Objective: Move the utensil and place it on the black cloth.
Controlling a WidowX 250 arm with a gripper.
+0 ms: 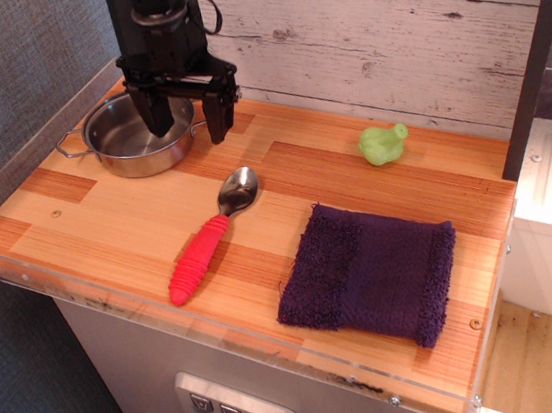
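The black cloth [370, 277] lies flat at the near right of the wooden table [87, 225]. To its left lies a spoon [210, 240], red handle toward the near edge, bowl pointing away. Beyond the cloth sits a small green toy [383, 143]. Far left of the cloth stands the pot [131, 136]. The gripper [187, 117] hangs over the pot's right rim, jaws spread wide, one finger inside the pot and one outside, gripping nothing.

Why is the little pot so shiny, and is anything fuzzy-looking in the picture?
In the observation.image view, the steel pot mirrors the room light as pale glare; the spoon bowl glints too. The end effector looks sharp, no blur. The black cloth reflects nothing.
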